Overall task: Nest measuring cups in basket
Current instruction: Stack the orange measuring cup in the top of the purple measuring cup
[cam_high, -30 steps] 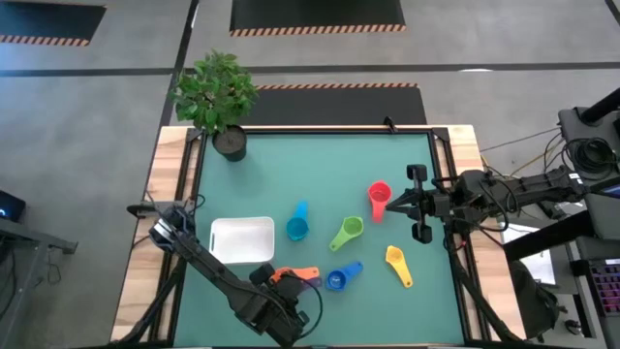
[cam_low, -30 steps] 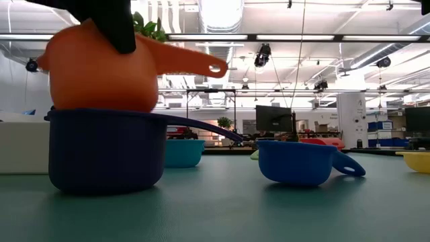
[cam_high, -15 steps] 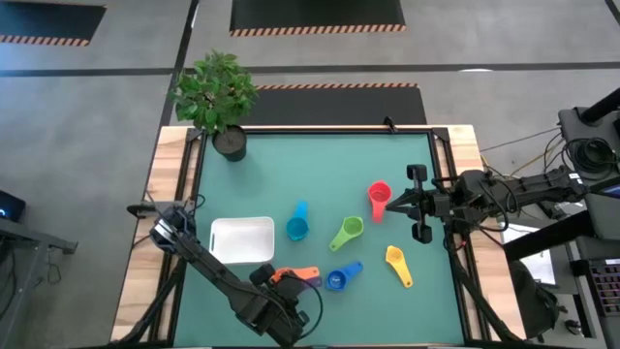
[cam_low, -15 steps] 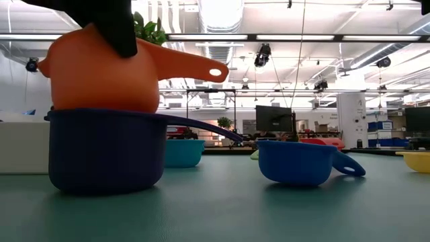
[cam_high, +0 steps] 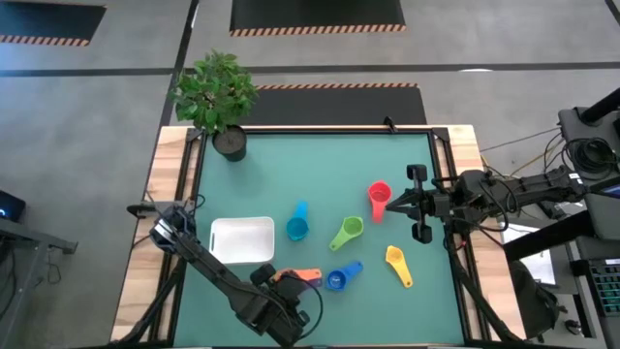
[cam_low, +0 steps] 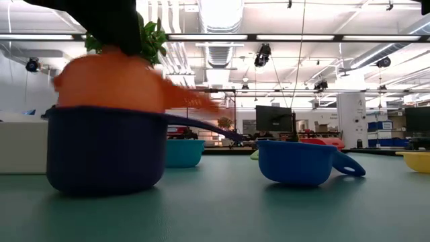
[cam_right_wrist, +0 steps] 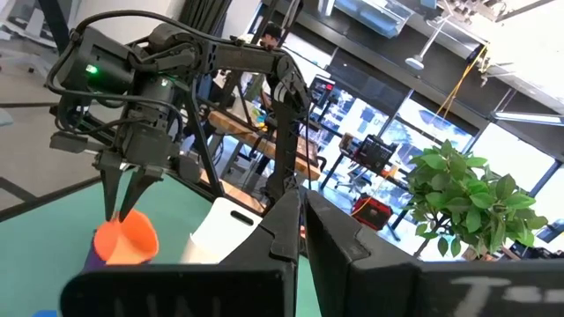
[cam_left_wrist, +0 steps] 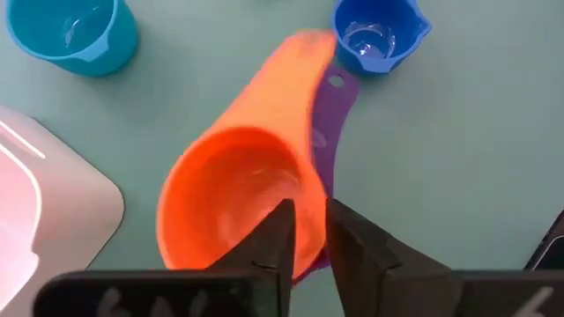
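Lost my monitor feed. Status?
Left gripper jaws astride orange cup's rim, cup sitting in purple cup. Right gripper shut, idle by red cup. Basket empty.

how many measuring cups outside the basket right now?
7. Orange cup dropping into the purple cup under the left gripper, beside the basket. Light blue, green, red, dark blue, yellow loose on the mat.

orange cup [cam_left_wrist: 238, 189] nested in purple cup [cam_low: 104, 149]
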